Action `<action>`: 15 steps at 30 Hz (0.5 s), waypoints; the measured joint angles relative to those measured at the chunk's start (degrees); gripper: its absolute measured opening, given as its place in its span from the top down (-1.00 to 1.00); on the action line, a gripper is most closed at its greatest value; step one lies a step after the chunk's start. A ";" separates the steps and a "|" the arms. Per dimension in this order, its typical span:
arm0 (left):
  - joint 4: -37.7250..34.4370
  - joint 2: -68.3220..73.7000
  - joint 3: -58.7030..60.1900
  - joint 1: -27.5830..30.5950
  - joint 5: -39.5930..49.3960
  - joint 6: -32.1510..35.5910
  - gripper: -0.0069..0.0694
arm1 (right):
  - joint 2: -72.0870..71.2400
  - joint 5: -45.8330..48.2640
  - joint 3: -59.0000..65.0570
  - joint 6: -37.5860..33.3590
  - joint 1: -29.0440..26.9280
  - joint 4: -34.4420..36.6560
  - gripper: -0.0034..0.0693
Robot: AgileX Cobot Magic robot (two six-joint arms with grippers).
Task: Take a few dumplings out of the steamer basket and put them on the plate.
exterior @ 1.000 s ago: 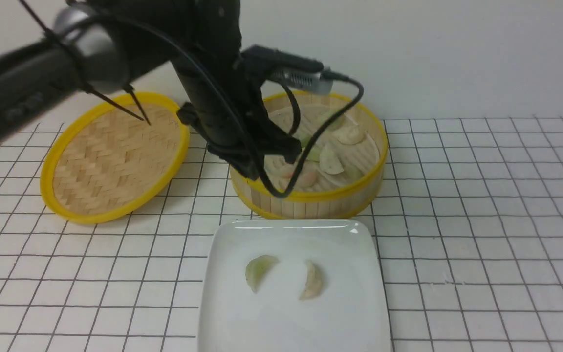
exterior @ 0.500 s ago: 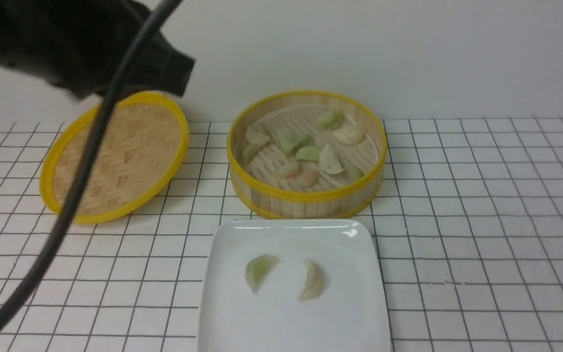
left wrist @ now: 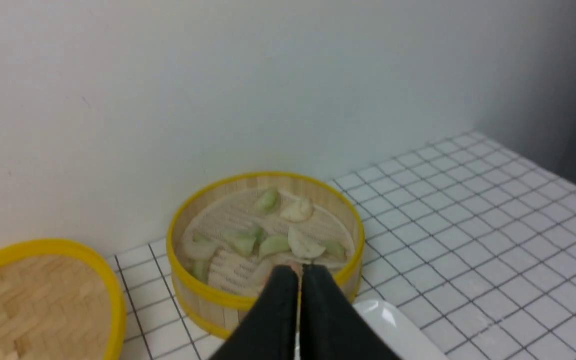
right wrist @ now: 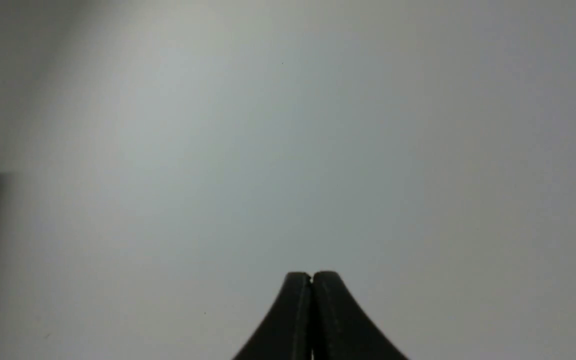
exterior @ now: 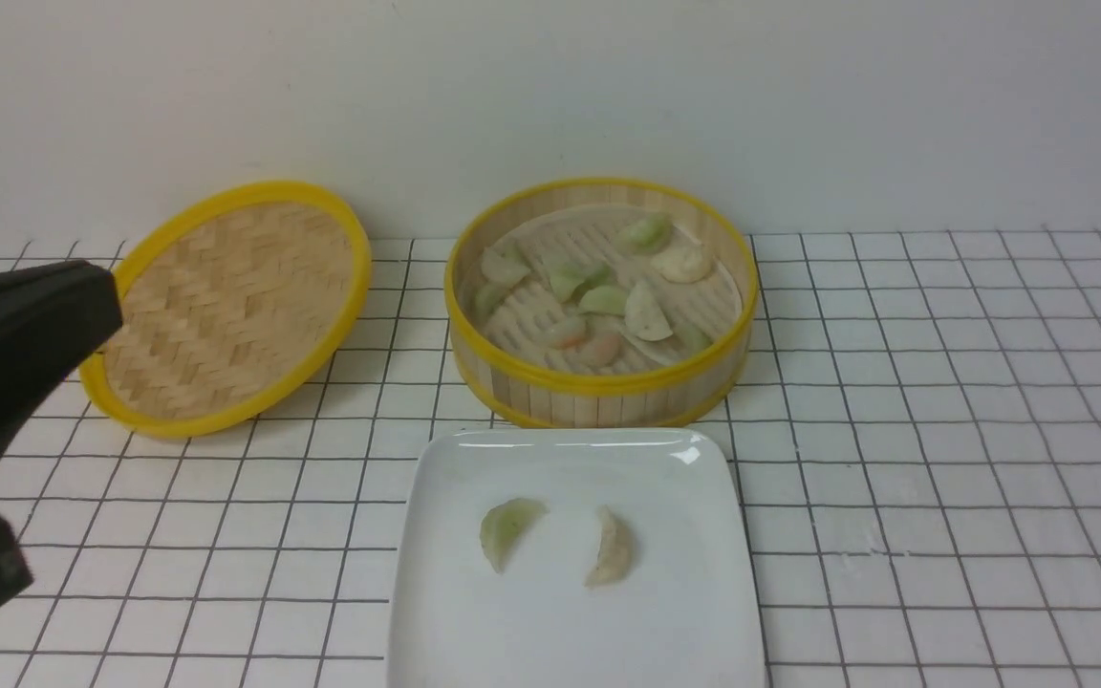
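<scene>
The left pincer (left wrist: 299, 270) is pressed together and holds nothing. The right pincer (right wrist: 312, 275) is pressed together too, with nothing in it. Two dumplings (exterior: 507, 527) lie on the plate (exterior: 694, 592). More sit in the basket (exterior: 598, 387) just behind it.

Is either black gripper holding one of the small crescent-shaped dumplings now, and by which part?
Nothing is held. The left gripper and the right gripper are both shut, jaws pressed together with nothing between them.
</scene>
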 joint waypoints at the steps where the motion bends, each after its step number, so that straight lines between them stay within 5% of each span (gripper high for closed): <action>1: 0.00 -1.88 0.87 0.00 -0.61 0.00 0.83 | 0.00 0.00 0.00 0.00 0.00 0.00 0.95; 15: 2.77 -4.38 2.49 0.00 1.13 0.52 0.83 | 0.00 -0.04 0.00 0.06 0.00 0.00 0.95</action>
